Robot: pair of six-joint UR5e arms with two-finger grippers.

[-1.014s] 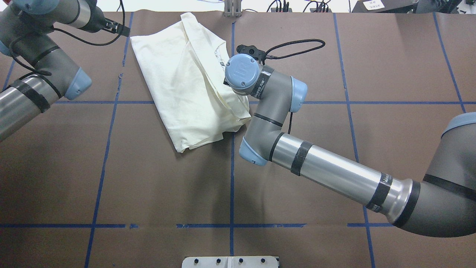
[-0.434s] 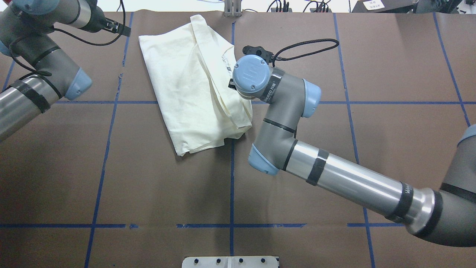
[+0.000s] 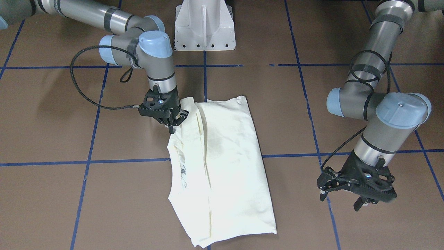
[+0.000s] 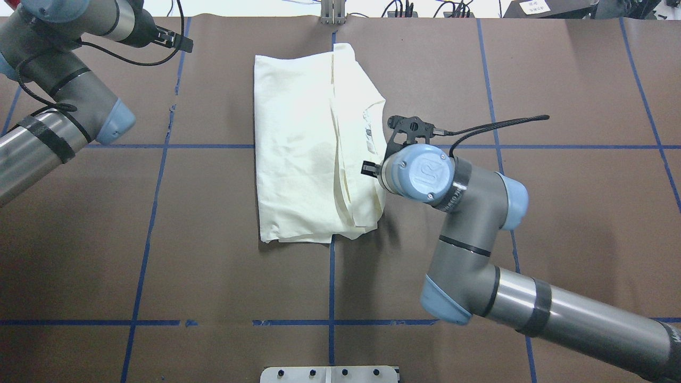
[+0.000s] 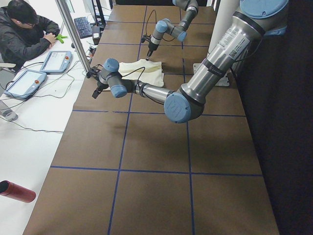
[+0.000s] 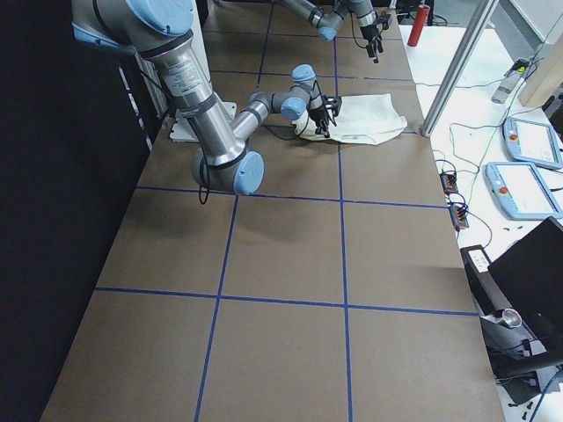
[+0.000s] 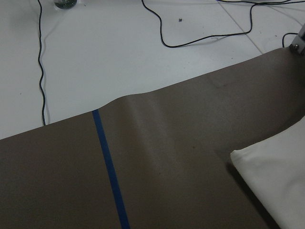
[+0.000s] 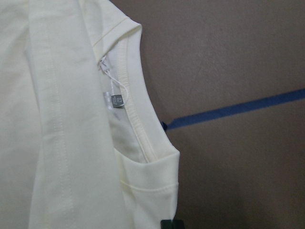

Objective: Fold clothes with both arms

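The cream shirt (image 4: pixel 298 154) lies folded lengthwise on the brown table, plain side up, its long edges parallel to the blue tape lines. Its collar and grey label (image 8: pixel 116 100) fill the right wrist view. My right gripper (image 3: pixel 171 125) is shut on the shirt's edge (image 3: pixel 180 114) beside the collar; in the overhead view its wrist hides the fingers. My left gripper (image 3: pixel 340 203) hangs open above bare table, well clear of the shirt (image 3: pixel 229 166). Only one shirt corner (image 7: pixel 281 183) shows in the left wrist view.
The white pedestal base (image 3: pixel 204 26) stands at the robot's edge of the table. A metal post (image 4: pixel 333 13) rises at the far edge, just beyond the shirt. A person (image 5: pixel 24 34) sits at a side desk with pendants; a red cylinder (image 5: pixel 17 192) lies there.
My right gripper moved right and toward the robot, dragging the shirt with it. The shirt swung from a slanted lie to square with the tape grid. The left arm barely moved.
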